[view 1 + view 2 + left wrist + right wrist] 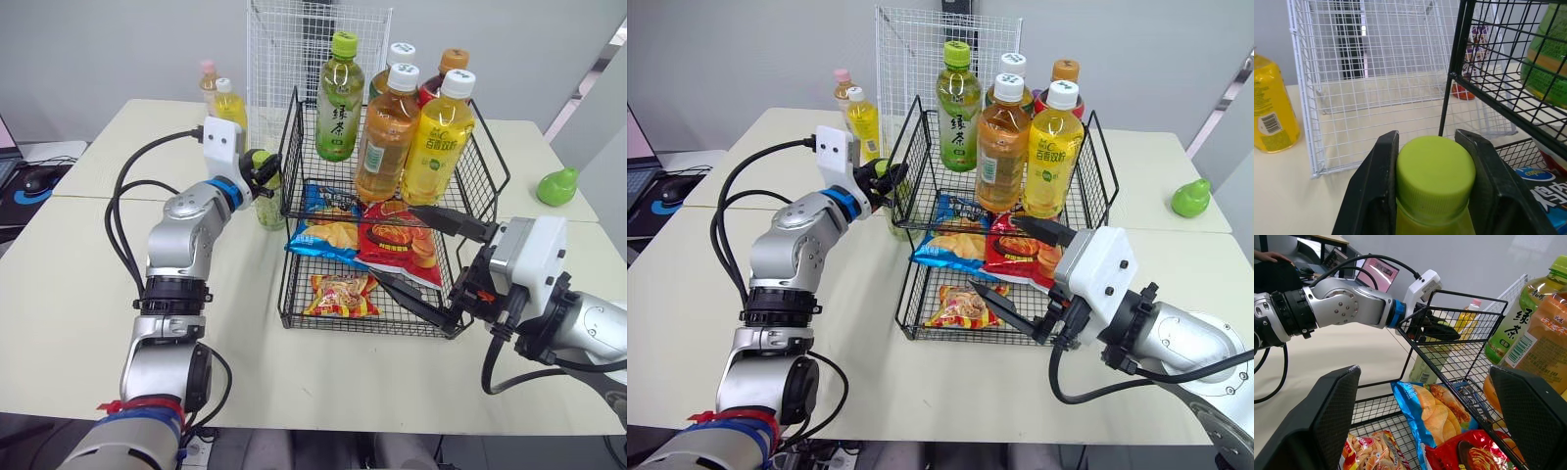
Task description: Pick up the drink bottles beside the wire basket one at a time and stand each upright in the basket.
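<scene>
The left gripper [263, 171] is clamped on the neck of a pale green plastic drink bottle with a lime-green screw cap [1434, 176]. Its two black fingers [1374, 186] press against opposite sides of the cap, with no gap visible. This bottle stands upright on the cream table [88, 294], just beside the left wall of the black two-tier wire basket [294, 147] and outside it.

The right gripper [394, 242] is at the basket's front right corner, with its jaws spread wide and nothing between them. One finger reaches over a red snack packet [402, 240] and the other sits lower, near the basket's bottom tier. Whether either touches the wire cannot be told.

Five bottles already stand upright in the top tier, among them a green tea bottle [340, 98]. A yellow drink bottle with a white cap [228, 106] stands on the table to the basket's left
</scene>
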`<state>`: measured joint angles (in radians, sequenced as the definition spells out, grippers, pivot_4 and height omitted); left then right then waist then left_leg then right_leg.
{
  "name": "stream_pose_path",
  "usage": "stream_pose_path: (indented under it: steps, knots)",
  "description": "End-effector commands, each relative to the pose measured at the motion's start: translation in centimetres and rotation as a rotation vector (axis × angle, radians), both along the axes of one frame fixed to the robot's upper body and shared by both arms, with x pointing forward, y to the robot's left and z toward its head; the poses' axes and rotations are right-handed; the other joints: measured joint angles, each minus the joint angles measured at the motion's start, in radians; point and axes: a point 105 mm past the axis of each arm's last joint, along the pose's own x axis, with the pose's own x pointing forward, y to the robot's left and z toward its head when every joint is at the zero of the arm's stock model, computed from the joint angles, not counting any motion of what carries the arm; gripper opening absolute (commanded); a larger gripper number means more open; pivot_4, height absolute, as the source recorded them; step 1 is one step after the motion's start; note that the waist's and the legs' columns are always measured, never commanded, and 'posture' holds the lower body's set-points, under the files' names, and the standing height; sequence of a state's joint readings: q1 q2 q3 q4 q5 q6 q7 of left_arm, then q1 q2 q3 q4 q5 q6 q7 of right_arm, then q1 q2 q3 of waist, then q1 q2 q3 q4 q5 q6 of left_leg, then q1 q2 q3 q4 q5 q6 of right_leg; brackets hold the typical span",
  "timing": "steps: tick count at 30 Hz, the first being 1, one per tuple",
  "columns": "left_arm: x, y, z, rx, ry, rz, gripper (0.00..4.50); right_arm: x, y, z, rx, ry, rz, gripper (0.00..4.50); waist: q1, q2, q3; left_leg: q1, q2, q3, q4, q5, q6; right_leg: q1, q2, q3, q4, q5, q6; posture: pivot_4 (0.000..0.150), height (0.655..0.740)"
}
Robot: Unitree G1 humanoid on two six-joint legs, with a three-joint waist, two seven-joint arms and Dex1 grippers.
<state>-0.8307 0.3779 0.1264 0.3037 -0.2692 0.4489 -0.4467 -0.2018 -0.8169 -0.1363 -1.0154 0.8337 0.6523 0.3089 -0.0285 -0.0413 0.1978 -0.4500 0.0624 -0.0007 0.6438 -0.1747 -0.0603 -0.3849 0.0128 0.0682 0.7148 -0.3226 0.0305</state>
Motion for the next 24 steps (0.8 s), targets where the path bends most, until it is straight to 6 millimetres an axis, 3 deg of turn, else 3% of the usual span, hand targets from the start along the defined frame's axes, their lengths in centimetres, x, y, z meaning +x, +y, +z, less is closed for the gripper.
stream_pose_path:
  steps: [1,7,14,19,24]
  knots:
    - [-0.9,0.0,1.6,0.019,-0.078,-0.002,1.38,-0.4,0.1,0.6,0.002,-0.049,0.009,4.50,0.000,0.000,0.000,0.000,0.000,0.000,0.000,0.000,0.000,0.000,0.000,0.000,0.000,0.000,0.000,0.150,0.7360]
    - [-1.8,1.1,2.4,0.039,-0.103,0.017,1.38,-0.2,-0.2,0.9,0.013,-0.059,0.006,4.50,0.000,0.000,0.000,0.000,0.000,0.000,0.000,0.000,0.000,0.000,0.000,0.000,0.000,0.000,0.000,0.150,0.7360]
    - [-3.7,2.2,5.4,0.128,-0.134,-0.067,1.38,-0.3,-1.0,1.6,0.037,-0.061,-0.002,4.50,-0.003,0.000,0.000,0.000,0.001,0.000,-0.001,0.000,0.000,-0.001,0.001,0.000,0.000,0.000,0.000,0.150,0.7360]
    - [-4.6,4.1,9.9,0.160,-0.155,-0.125,1.38,-0.3,-1.6,1.9,0.023,-0.054,0.015,4.50,0.001,-0.001,0.001,-0.001,0.001,-0.001,0.000,0.000,0.000,-0.001,0.000,-0.001,0.000,0.000,0.000,0.150,0.7360]
    - [-6.6,4.3,15.1,0.106,-0.168,-0.266,1.38,-0.3,-2.2,2.2,0.010,-0.046,0.025,4.50,0.002,-0.001,0.001,-0.002,0.000,0.000,-0.001,0.000,0.000,-0.001,0.000,-0.001,-0.002,-0.001,0.001,0.150,0.7360]
